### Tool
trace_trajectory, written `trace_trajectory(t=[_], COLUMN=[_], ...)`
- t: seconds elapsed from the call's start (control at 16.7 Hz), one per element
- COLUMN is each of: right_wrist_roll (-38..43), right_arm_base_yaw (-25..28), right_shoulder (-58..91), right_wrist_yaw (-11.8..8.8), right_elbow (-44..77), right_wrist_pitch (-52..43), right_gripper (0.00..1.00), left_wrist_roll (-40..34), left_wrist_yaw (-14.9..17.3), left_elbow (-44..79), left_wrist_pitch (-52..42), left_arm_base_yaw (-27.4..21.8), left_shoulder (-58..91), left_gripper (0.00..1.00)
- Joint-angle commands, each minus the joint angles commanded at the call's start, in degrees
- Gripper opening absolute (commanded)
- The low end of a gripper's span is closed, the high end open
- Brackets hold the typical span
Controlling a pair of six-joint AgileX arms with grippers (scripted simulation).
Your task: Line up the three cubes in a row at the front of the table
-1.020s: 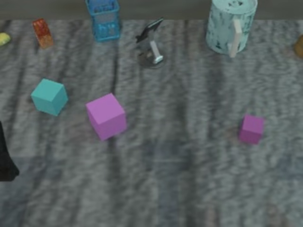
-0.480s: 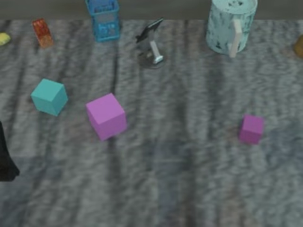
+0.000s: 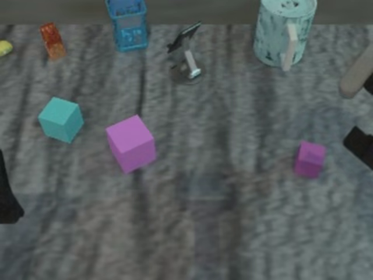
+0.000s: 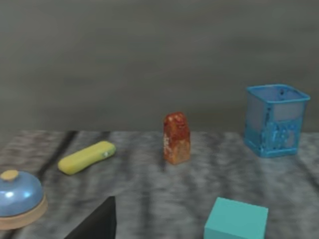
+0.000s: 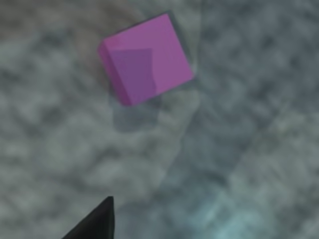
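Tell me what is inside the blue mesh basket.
Nothing shows inside the blue mesh basket: the left wrist view sees only its walls and open rim, and the top view cuts off its far part at the table edge. Its floor is hidden.

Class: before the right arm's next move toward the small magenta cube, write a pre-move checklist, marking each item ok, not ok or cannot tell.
1. Small magenta cube unobstructed on the table: ok.
2. Right gripper near that cube: ok, at the table's right edge.
3. Right gripper open: cannot tell.
4. Left gripper clear of the cubes: ok, parked at the left edge.
5. Three cubes in a front row: not ok; teal cube and light-purple cube sit mid-table.
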Motion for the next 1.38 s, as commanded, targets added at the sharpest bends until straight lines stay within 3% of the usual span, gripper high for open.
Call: trace_trajectory(t=[0.36, 0.66, 1.08, 1.38], right_wrist_roll=[-12.04, -16.34, -16.39, -16.23], right_arm_base_yaw=[4.15, 5.62, 5.46, 5.64], right_shoulder=[25.49, 34.51, 34.87, 39.18], right_wrist_yaw=[-0.07, -0.07, -0.06, -0.03], right_elbow=[20.73, 28.57, 27.75, 21.51], right_wrist_pitch=[-14.2, -18.84, -17.82, -6.55], right_gripper=[1.0, 1.0, 1.0, 1.0], left_wrist_roll=[0.0, 0.0, 0.0, 0.0], left_wrist_yaw=[0.0, 0.0, 0.0, 0.0], left_elbow=[0.0, 0.0, 0.0, 0.0], left_wrist_pitch=[0.0, 0.0, 0.0, 0.0], left_arm_base_yaw=[0.0, 0.0, 0.0, 0.0], left_shoulder=[0.0, 0.0, 0.0, 0.0], left_gripper=[1.0, 1.0, 1.0, 1.0])
